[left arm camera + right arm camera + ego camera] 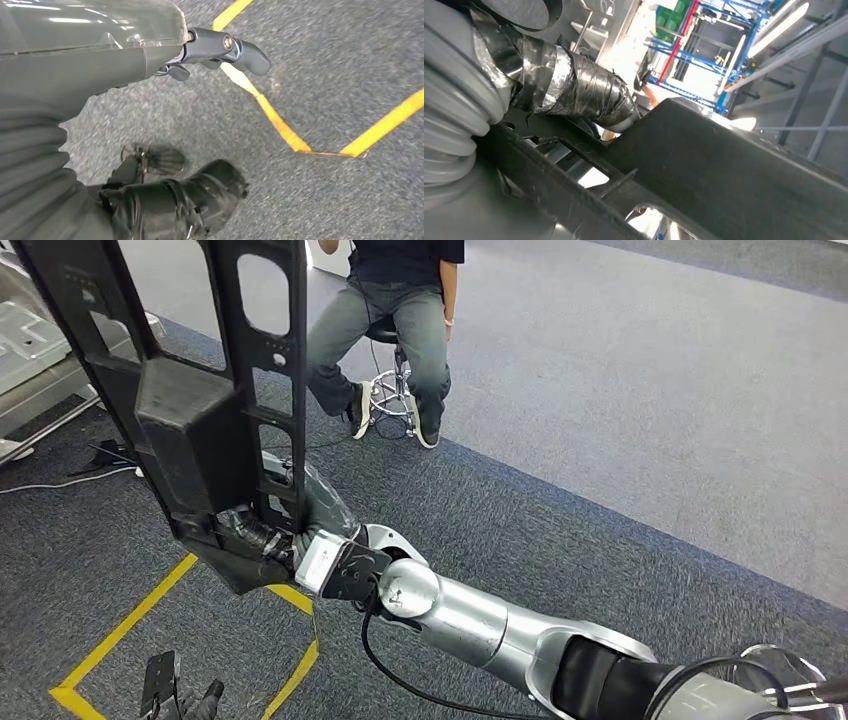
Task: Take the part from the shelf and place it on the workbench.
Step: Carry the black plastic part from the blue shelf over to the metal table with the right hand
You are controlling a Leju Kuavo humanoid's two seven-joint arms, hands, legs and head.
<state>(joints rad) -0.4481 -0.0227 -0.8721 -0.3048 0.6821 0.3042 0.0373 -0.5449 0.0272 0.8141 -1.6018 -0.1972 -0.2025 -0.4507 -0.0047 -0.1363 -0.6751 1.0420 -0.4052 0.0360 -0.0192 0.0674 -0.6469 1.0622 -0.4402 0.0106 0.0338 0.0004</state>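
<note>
One long black part point(190, 410) stands nearly upright in the robot's right hand point(262, 536), which grips its lower end above grey carpet, the long axis running up past the top of the head view and leaning slightly away to the left. The left hand point(220, 50) hangs over the yellow floor tape point(280, 125), fingers loosely apart and holding nothing. One person point(395, 310) sits on one stool point(392, 390) beyond.
</note>
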